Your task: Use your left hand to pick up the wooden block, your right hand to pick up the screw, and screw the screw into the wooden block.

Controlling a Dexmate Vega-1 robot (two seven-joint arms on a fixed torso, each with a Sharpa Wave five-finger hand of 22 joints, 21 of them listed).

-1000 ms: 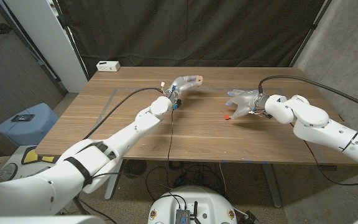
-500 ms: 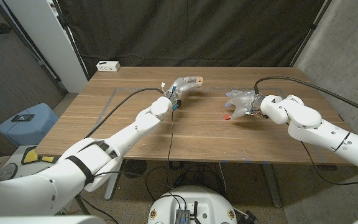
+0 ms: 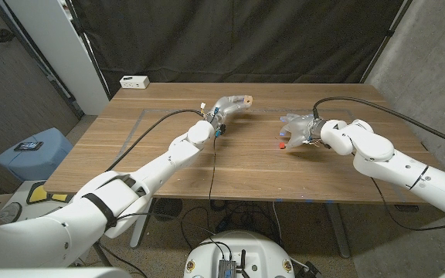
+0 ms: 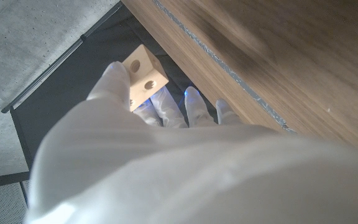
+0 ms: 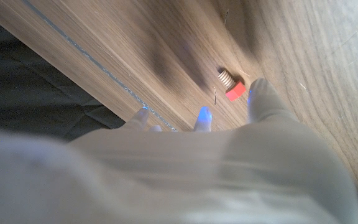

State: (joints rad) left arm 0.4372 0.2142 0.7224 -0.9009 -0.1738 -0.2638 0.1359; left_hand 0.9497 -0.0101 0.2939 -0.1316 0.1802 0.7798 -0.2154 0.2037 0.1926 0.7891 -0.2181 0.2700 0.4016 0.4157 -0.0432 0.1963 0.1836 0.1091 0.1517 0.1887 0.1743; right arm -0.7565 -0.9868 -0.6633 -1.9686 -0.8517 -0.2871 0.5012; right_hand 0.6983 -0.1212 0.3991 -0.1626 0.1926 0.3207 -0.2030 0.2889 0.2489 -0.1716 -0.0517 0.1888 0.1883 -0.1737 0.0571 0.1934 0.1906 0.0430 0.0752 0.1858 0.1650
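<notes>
Black curtains hang behind the wooden table (image 3: pixel 168 158) where I work. My left hand (image 3: pixel 226 106) is at the far middle of the table and grips the wooden block (image 3: pixel 244 99); in the left wrist view the block (image 4: pixel 143 76) sits between my fingers with its holes turned toward the camera. So I judge the first step as done. The screw (image 3: pixel 282 144), with its red head, lies on the table just beside my right hand (image 3: pixel 298 127), whose fingertips (image 5: pixel 261 93) hover near it and are spread, holding nothing. Next I must pinch the screw by its head, lift it, and bring its thread to a hole of the block.
</notes>
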